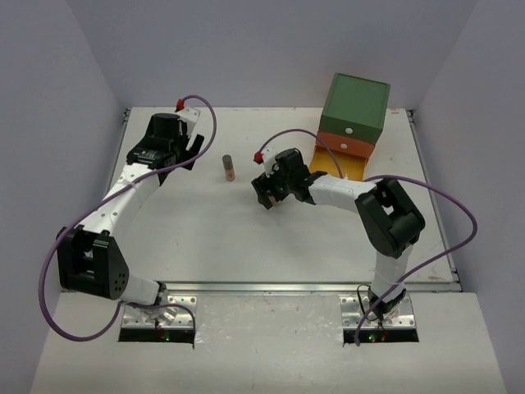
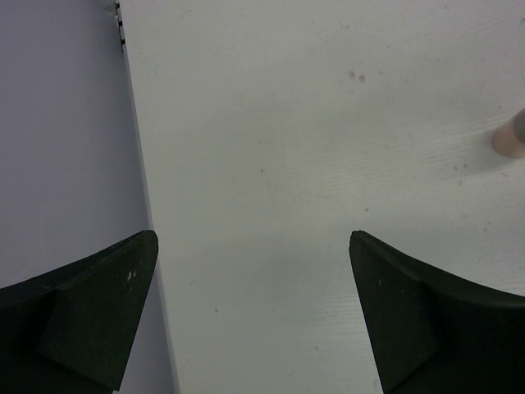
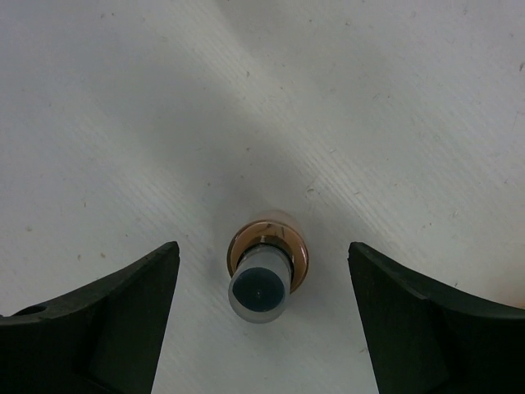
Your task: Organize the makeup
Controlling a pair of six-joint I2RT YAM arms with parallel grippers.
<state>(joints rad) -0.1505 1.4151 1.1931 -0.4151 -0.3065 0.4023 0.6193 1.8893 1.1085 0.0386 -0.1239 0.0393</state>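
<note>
Between the spread fingers (image 3: 115,320) of your right gripper (image 3: 264,250), a small bottle (image 3: 261,283) stands upright on the table (image 3: 123,98), untouched. Your left gripper (image 2: 254,238) is spread wide, empty. A tan tube (image 1: 228,167) sits between both grippers.

Tan tube (image 2: 510,134) blurred, cut by edge, upright cosmetic (image 3: 264,275) end-on, body hidden

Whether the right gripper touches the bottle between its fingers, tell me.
Apart. Right wrist view: the bottle stands between the right gripper's open fingers, bare table on both sides.

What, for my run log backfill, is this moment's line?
left gripper open, empty | right gripper open, upright tube between fingers, ungripped
</note>
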